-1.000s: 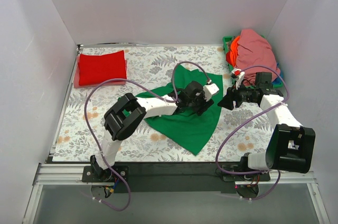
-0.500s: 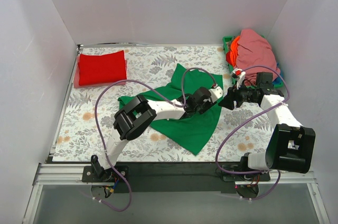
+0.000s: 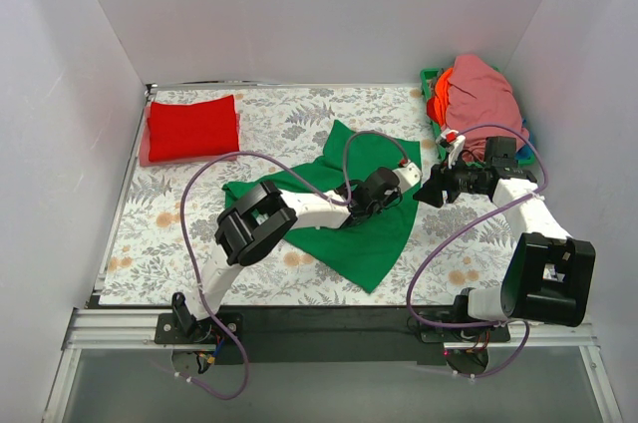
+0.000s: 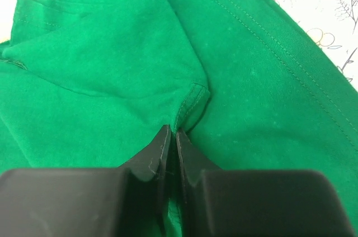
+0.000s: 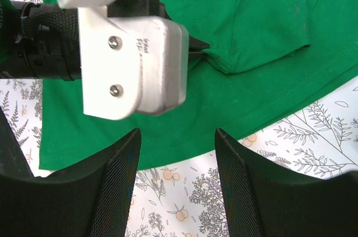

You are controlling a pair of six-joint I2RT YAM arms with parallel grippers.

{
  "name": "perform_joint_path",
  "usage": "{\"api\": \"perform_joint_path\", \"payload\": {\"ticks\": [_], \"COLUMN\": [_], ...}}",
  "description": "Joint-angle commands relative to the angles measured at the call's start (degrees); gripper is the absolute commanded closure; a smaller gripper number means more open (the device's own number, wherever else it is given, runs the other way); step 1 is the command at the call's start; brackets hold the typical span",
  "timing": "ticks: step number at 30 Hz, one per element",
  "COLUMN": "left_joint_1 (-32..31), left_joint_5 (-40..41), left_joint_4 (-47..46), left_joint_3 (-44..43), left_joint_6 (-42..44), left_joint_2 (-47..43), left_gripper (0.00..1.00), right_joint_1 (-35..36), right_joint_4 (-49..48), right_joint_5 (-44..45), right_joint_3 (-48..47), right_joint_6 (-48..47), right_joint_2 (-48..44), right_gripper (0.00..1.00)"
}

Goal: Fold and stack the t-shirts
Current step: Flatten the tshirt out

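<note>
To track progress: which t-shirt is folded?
The red t-shirt, a neat rectangle at far left; the green t-shirt lies spread, the pink one and orange one heaped.

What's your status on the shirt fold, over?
Left hand shut on a pinch of the green t-shirt. Right hand open, empty, beside it. Red t-shirt folded, far left. Nothing blocking.

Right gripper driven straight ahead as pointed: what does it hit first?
Probably the left gripper, shut on the green shirt just ahead of the right gripper; depth unclear, it may brush the shirt first.
</note>
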State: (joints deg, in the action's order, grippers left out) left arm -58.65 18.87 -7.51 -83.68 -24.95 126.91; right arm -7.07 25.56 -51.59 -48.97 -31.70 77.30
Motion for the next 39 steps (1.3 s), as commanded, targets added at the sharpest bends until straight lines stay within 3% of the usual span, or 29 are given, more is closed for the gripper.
{"api": "perform_joint_path", "payload": {"ticks": [1,14,24,29,39], "left_joint_1": [0.0,2.4,9.8,14.5,24.5], "left_joint_5": [0.2,-5.3,-9.5,-11.2,-11.7], "left_joint_4": [-2.6,-3.0,-3.0,-2.2,1.5], "left_joint_3": [1.4,6.9,16.1,22.4,30.1], "left_joint_6": [-1.4,-10.5,-18.4,-19.3,-16.5], "left_joint_2": [-6.5,-17.5,-30.7,-40.4,-55.6], "left_gripper": [0.99,1.00,1.00,1.00,1.00], "right_joint_1": [-0.4,-0.5,-0.1,2.1,7.0], "right_joint_4": [0.7,0.9,0.4,-2.6,-6.1], "right_joint_5": [-1.8,0.1,4.5,10.4,26.4], "right_joint_3": [-1.8,-1.7,-1.9,-2.4,-12.1], "right_joint_6": [-0.2,-0.4,0.8,4.0,11.0], "right_joint_2": [0.5,1.8,5.5,8.5,19.7], "right_gripper": [0.38,0.39,0.40,0.40,0.41]}}
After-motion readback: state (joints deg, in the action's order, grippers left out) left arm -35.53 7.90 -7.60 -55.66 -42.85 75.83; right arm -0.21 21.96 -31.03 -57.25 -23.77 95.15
